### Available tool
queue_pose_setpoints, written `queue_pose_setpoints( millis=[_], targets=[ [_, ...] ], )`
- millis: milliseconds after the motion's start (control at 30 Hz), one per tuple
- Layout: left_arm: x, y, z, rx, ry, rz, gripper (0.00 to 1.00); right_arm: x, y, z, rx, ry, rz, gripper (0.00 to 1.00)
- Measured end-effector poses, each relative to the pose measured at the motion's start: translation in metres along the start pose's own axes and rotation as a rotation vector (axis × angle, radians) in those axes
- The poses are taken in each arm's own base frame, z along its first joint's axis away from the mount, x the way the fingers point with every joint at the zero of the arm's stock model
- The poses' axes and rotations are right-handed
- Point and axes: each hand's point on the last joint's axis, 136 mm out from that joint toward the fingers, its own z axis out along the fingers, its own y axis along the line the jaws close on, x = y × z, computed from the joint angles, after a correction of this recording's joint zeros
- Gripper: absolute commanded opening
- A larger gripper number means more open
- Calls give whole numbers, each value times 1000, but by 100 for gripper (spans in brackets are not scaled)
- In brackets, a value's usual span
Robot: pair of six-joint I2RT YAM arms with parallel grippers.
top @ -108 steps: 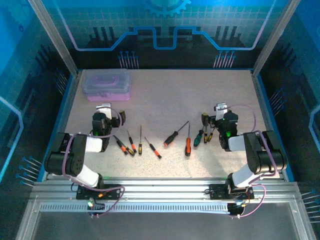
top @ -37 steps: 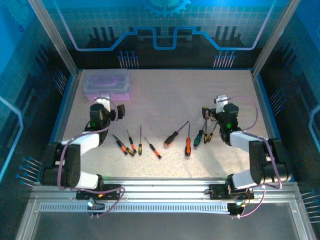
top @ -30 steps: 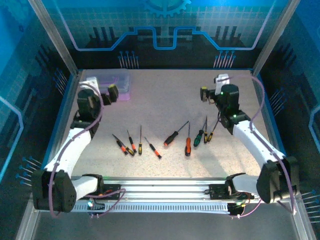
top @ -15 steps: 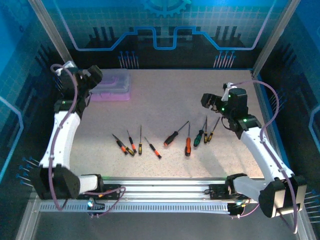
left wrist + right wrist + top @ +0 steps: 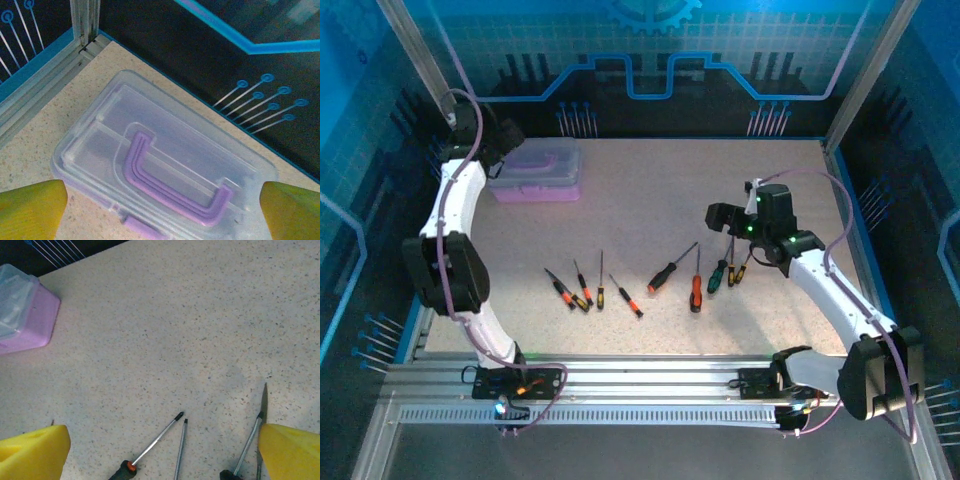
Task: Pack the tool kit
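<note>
Over the back-left corner of the table (image 5: 650,190), in the top view, the left gripper (image 5: 502,136) hung beside the purple case (image 5: 536,170), probably placed there so the closed case could be opened first. The screwdrivers (image 5: 620,285) lay loose in a ragged row across the near middle, well apart from the case, none packed yet. The right gripper (image 5: 720,215) hovered just behind the right end of that row, holding nothing.

From the left wrist, the yellow fingers (image 5: 30,210) stood spread to both lower corners, so the left gripper (image 5: 160,215) was wide and empty. The case (image 5: 100,150) lay straight below, its clear lid (image 5: 210,145) down and its purple handle (image 5: 172,187) folded flat. I could not tell for certain whether the front latch was fastened.

From the right wrist, the right gripper (image 5: 162,452) was likewise spread wide. An orange-collared screwdriver (image 5: 150,447) and two more shafts pointed up between its fingers, which suits a pick from this group.

Against half a second before, the left arm had stretched further back over the case, and the right gripper had swung left and nearer to the tools. Case and screwdrivers had not moved.
</note>
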Motion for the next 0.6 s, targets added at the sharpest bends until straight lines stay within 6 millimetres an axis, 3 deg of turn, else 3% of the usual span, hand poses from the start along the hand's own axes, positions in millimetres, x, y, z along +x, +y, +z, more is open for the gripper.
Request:
queue_pose_setpoints(
  millis=[167,267,467,600],
  targets=[
    [10,12,40,-66,45,58,99,7,-4,9,14,31,-17,98],
    [12,25,54,-117,50,81,99,13,-8,15,26,59,-26,99],
    [9,60,68,-231,41,118,99,21,-8,23,33,95,-43,99],
    [-1,70,68,-256,14,109,99,23,-6,27,38,111,-53,98]
  ],
)
